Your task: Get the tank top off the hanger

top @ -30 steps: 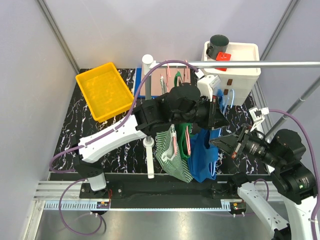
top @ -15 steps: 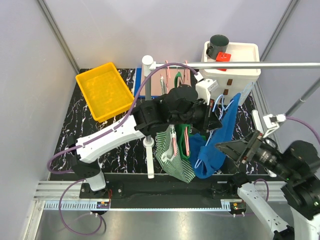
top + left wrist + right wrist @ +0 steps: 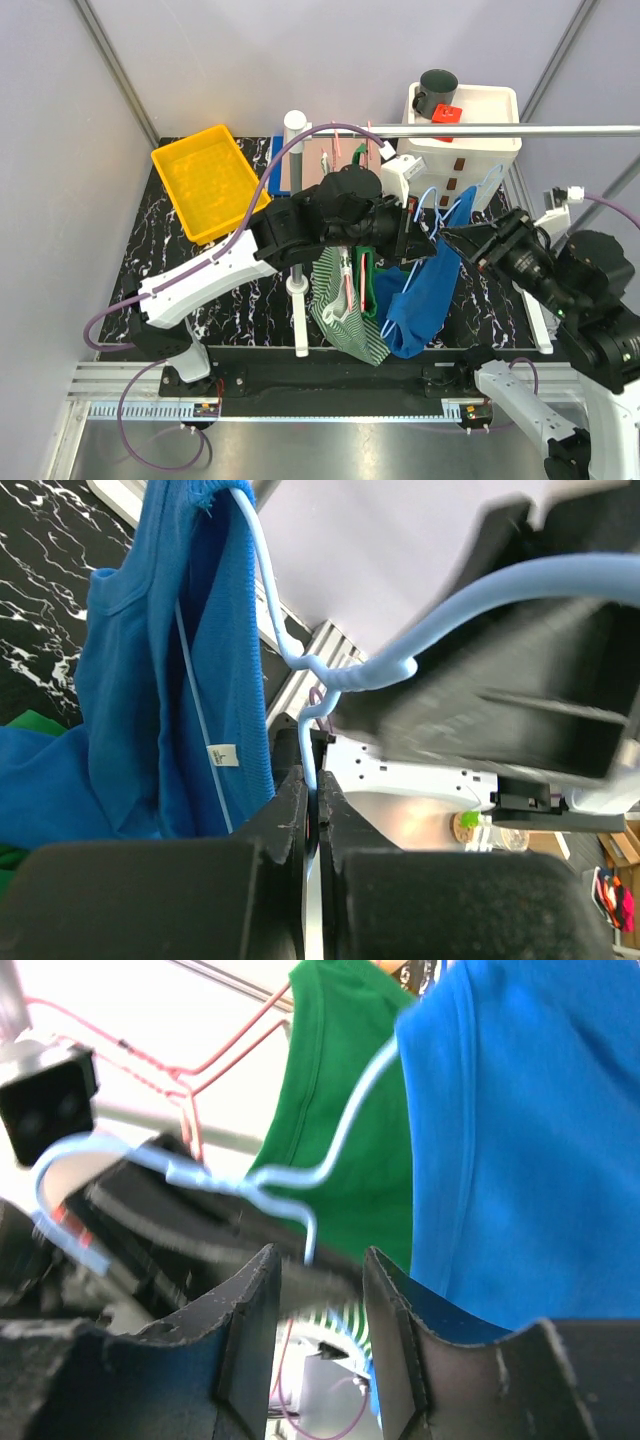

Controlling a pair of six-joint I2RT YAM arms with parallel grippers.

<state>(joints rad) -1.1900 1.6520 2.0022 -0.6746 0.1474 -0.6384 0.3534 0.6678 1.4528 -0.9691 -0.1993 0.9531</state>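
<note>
- The left tool (image 3: 315, 805) is pinching fully closed on the wire of the pale blue hanger (image 3: 352, 672), holding it up above the counter (image 3: 135, 250).
- The blue tank top (image 3: 420, 305) is hanging from that hanger, its body drooping between the two arms.
- The right tool (image 3: 320, 1290) is standing partly open and gripping nothing, with the blue fabric just beyond its fingers, off to one side.
- The right arm is nearer the loose cloth, but it is about to take the hanger, so the pull looks like the left arm's job.

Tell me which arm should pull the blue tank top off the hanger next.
Left, probably, once the right arm has taken the hanger. The left arm has its jaws shut on the hanger, steadying it; the right arm has open jaws beside the tank top.
</note>
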